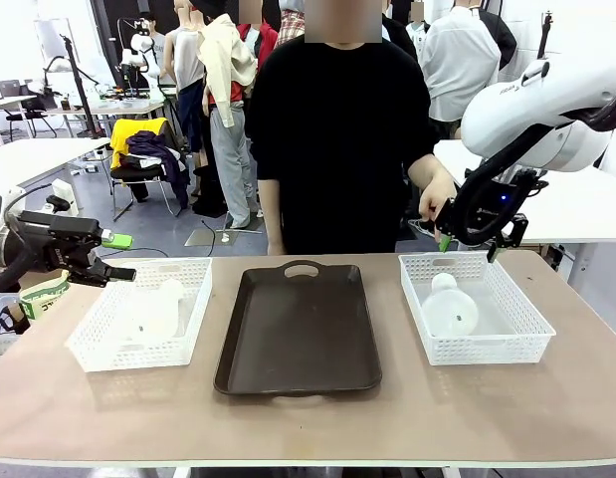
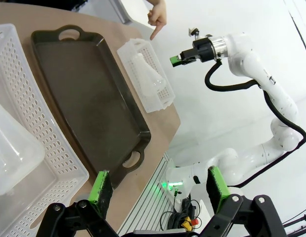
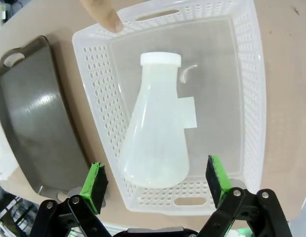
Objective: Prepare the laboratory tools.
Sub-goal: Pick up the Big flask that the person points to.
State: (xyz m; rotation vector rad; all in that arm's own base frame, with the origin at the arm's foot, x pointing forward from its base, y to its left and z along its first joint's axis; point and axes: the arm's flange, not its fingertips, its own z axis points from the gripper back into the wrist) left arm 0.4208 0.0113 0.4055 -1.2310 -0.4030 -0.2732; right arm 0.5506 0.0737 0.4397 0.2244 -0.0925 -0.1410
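- Frosted-white plastic, the right flask [image 3: 155, 128] lies on its side in the right basket [image 3: 251, 98] near the counter's right edge. Its neck points toward the far edge, where a person's finger [image 3: 101, 14] points at the basket's rim.
- Our right tool [image 3: 156, 178] hangs above it, jaws wide apart and empty, in line with the flask's wide base.
- We judge the neck just below the lip the better place to close, since the base looks too broad and slick for the pads.
- We should descend straight, clear of the mesh walls, once the finger is away.
- Our left flask [image 1: 153, 309] lies in the left basket [image 1: 89, 357] near the left edge, with our left tool [image 1: 121, 257] released beside it.
- Between the baskets, the brown tray [image 1: 298, 329] looks the likely place to stand both flasks.
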